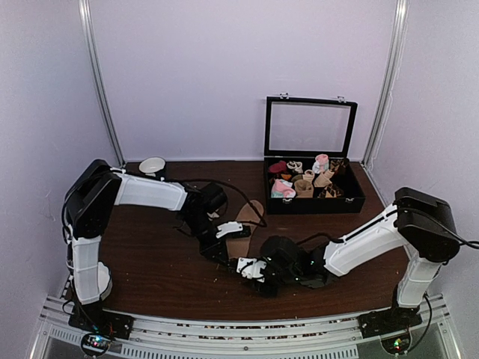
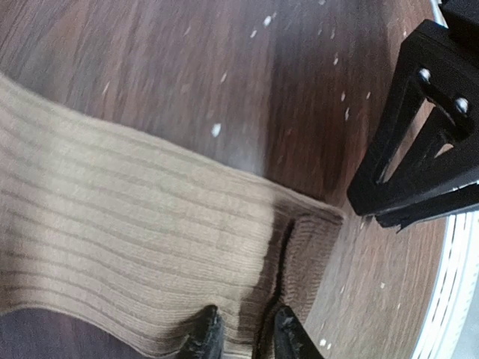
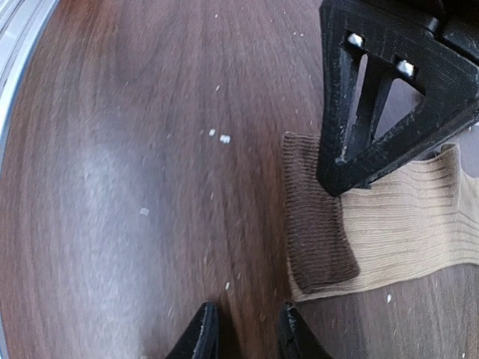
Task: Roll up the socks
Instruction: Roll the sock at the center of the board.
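The tan ribbed socks (image 1: 245, 223) lie flat on the brown table, mid-centre. In the left wrist view the socks (image 2: 135, 239) end in a darker brown cuff (image 2: 310, 247). My left gripper (image 2: 249, 335) is down on that end, jaws a little apart, tips straddling the fabric beside the cuff. In the right wrist view the socks (image 3: 408, 224) and cuff (image 3: 318, 224) lie to the right, with a left finger (image 3: 367, 97) pressing on them. My right gripper (image 3: 245, 333) is slightly open over bare table just left of the cuff, empty. Its finger (image 2: 408, 149) shows in the left wrist view.
A black box (image 1: 352, 202) with its lid raised stands at the back right, holding several rolled socks. A white cup (image 1: 153, 164) stands at the back left. A metal rail (image 1: 224, 329) runs along the near edge. White specks dot the table.
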Robot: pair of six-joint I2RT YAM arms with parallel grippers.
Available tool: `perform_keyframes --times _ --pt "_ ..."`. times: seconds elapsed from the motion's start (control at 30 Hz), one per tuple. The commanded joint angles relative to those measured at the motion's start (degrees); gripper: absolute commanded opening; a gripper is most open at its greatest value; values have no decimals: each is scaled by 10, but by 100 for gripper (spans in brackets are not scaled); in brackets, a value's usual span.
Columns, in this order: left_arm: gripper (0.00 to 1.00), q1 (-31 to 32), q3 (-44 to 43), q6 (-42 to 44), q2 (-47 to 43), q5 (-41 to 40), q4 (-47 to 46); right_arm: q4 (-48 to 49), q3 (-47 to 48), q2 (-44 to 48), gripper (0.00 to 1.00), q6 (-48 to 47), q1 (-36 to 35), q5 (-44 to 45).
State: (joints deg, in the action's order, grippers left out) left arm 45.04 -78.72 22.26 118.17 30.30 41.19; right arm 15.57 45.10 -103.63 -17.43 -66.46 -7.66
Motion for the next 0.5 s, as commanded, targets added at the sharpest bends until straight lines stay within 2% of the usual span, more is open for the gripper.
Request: perform_keyframes --times 0.0,0.17,0.47 --pt "26 27 9 -6 48 -3 -14 -35 -39 30 30 13 -2 4" --pt "24 36 17 -6 52 16 -10 -19 -27 14 33 1 -2 -2" --pt "23 36 29 0 62 3 -5 -21 16 -24 33 -38 0 -6"
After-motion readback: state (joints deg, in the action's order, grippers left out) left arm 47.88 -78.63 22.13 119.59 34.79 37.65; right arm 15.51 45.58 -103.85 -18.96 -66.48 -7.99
